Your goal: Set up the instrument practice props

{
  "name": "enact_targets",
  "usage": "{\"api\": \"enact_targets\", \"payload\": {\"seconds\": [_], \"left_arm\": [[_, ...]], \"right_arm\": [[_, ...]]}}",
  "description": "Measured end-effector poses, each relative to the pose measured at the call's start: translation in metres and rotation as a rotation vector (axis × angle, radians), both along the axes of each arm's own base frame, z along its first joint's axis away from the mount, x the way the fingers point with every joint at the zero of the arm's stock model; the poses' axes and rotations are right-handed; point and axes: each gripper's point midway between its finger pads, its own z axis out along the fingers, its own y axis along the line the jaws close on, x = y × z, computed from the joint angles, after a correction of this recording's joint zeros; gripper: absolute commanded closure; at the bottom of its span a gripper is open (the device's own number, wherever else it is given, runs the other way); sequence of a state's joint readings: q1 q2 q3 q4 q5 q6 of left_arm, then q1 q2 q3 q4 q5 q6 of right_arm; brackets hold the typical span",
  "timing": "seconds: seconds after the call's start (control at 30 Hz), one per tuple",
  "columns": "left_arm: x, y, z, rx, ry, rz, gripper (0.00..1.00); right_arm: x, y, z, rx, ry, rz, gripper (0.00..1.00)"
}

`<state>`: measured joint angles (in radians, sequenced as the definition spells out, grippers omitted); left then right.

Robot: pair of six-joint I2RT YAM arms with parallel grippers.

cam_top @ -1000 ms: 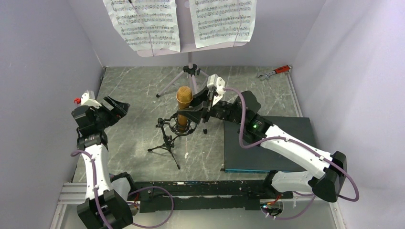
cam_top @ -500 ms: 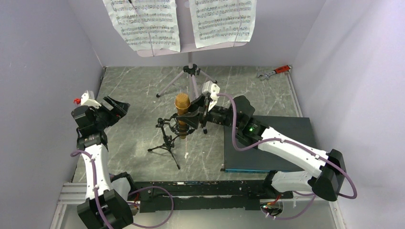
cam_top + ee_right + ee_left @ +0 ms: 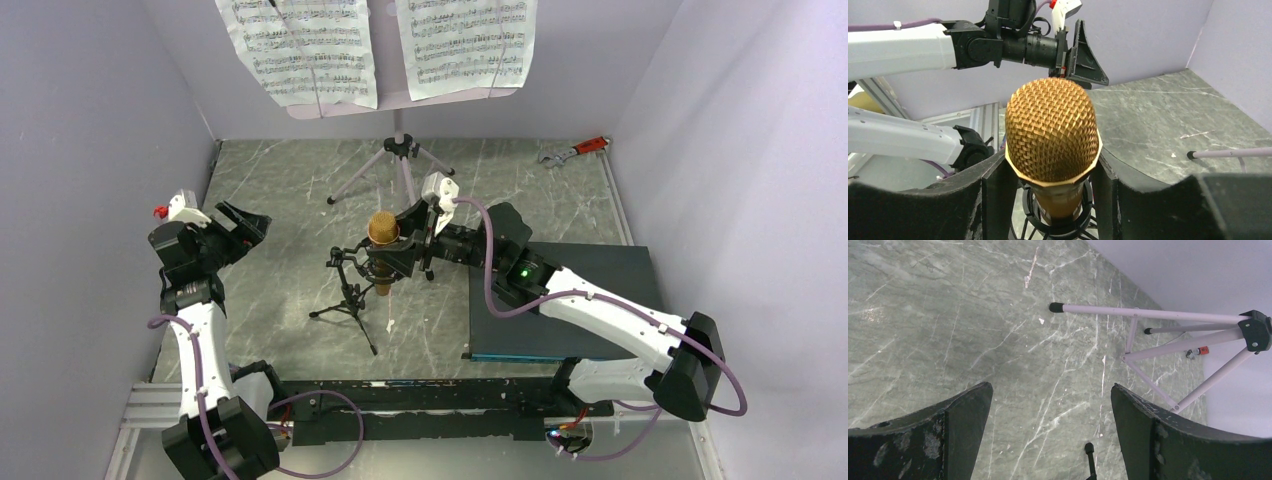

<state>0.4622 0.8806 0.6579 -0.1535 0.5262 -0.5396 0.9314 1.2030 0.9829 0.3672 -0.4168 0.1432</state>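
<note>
The gold microphone (image 3: 382,231) stands upright with its body down in the ring mount of the small black tripod mic stand (image 3: 349,291). My right gripper (image 3: 392,256) is opening around the microphone just under its mesh head (image 3: 1050,129). The fingers (image 3: 993,195) stand clear of its sides and the ring mount (image 3: 1058,231) shows below. The pale music stand (image 3: 390,103) on its silver tripod (image 3: 401,166) stands at the back and holds two white sheet-music pages (image 3: 300,50). My left gripper (image 3: 240,224) is open and empty at the left, above bare floor (image 3: 1050,410).
A dark flat board (image 3: 570,300) lies under my right arm. A red-handled wrench (image 3: 575,150) lies at the back right. Purple walls close in the back and both sides. Silver tripod legs (image 3: 1148,314) and one black stand foot (image 3: 1089,447) show ahead of my left gripper.
My right gripper has moved down with the microphone, sinking its body into the ring mount. The left arm has not moved.
</note>
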Motion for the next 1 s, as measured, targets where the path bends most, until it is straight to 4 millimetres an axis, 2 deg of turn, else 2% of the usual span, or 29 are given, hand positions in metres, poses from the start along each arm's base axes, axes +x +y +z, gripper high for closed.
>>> {"api": "enact_targets", "payload": {"seconds": [0.17, 0.33, 0.4, 0.77, 1.0], "left_arm": [[0.0, 0.0, 0.0, 0.0, 0.0, 0.0, 0.06], [0.0, 0.0, 0.0, 0.0, -0.001, 0.0, 0.06], [0.0, 0.0, 0.001, 0.001, -0.004, 0.0, 0.06], [0.002, 0.001, 0.002, 0.006, -0.014, 0.001, 0.06], [0.002, 0.001, 0.003, 0.007, -0.016, 0.001, 0.06]], "right_arm": [[0.0, 0.0, 0.0, 0.002, 0.006, 0.0, 0.32], [0.0, 0.0, 0.001, 0.004, 0.013, 0.0, 0.07], [0.0, -0.001, 0.001, 0.007, 0.016, -0.005, 0.01], [0.003, -0.001, 0.002, 0.011, 0.025, -0.02, 0.0], [0.009, 0.004, 0.011, 0.023, 0.063, -0.037, 0.0]]}}
